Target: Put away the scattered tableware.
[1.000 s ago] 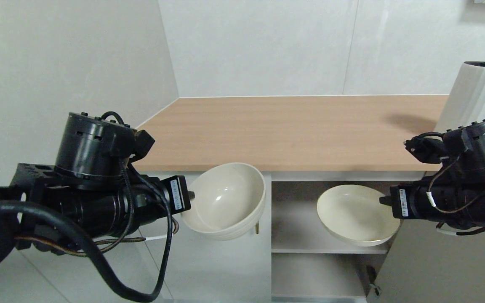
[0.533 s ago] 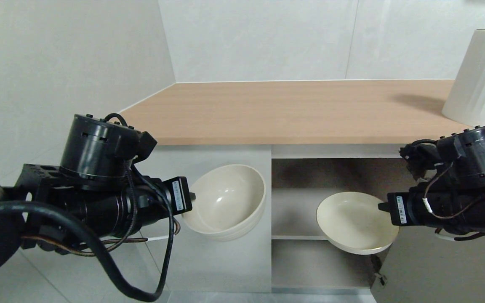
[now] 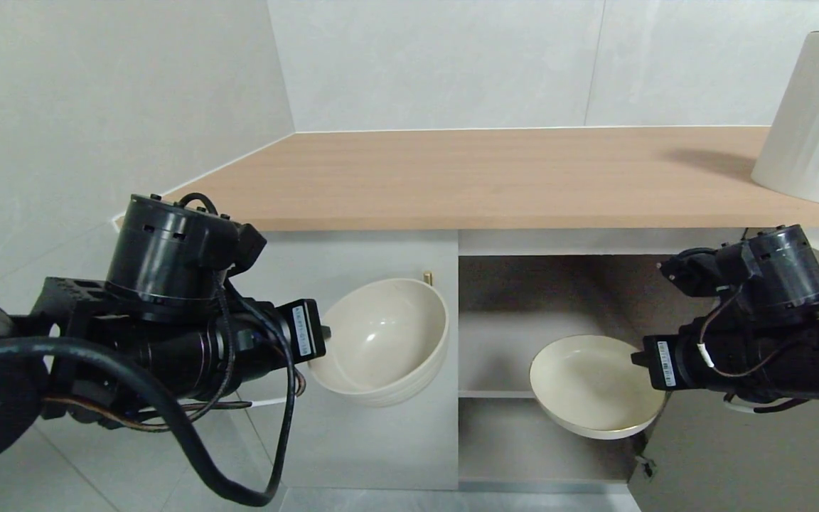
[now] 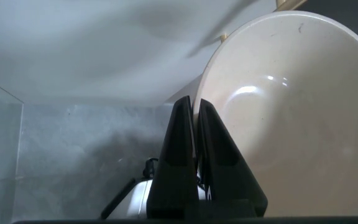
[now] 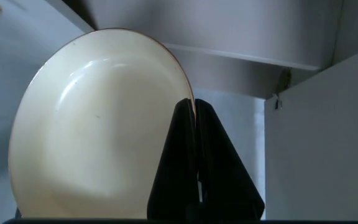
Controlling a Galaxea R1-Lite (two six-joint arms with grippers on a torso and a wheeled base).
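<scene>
Bowl [image 3: 381,341] and plate [image 3: 594,384] held before the open cabinet [image 3: 516,284].
Left hand [image 4: 194,112] grips the bowl rim; right hand [image 5: 194,112] grips the plate rim, plate at 3 o'clock of bowl. Stowing step, in my judgement; next, plate needs level entry onto the shelf [image 3: 488,370].
</scene>
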